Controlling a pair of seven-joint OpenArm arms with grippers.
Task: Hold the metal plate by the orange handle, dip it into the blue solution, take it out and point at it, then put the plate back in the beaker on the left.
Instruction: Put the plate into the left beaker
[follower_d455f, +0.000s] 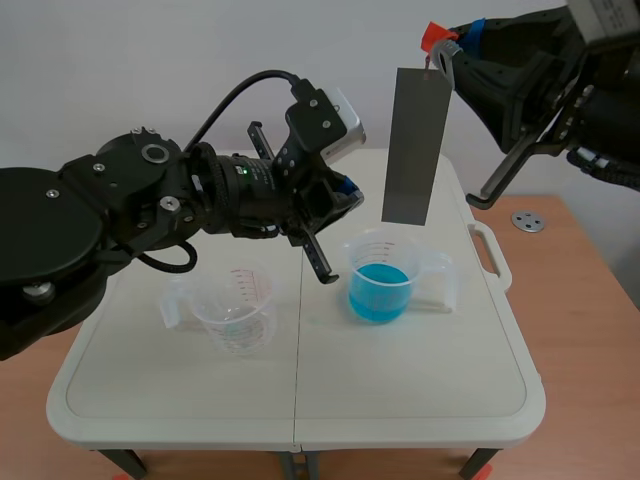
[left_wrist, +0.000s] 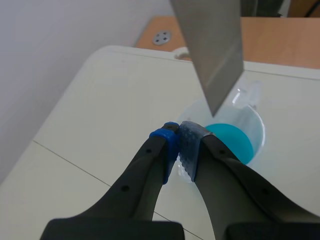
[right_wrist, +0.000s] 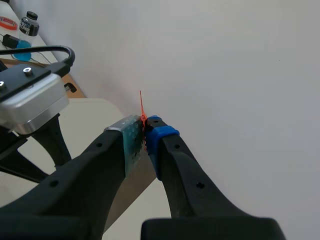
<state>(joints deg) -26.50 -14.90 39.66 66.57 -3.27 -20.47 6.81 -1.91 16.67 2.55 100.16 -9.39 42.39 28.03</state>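
The metal plate (follower_d455f: 416, 145) above the beaker of blue solution (follower_d455f: 432, 268) is a plain dull grey, and its orange handle (follower_d455f: 437, 38) is bright orange-red. That beaker is clear, and the blue solution (follower_d455f: 378, 296) in it is a vivid turquoise-blue. Left of it, the second beaker (follower_d455f: 235, 312) is clear with red printed scale marks. The desk (follower_d455f: 420, 380) is off-white with a thin dark seam. Both arms are black. The left end effector (left_wrist: 178, 142) carries one bright blue pad and one grey-blue dotted pad. The right end effector (right_wrist: 145, 131) has a teal dotted pad and a blue one. Right of the beaker of blue solution, a small disc (follower_d455f: 528, 221) is silver on a wood-brown surface (follower_d455f: 585, 300).
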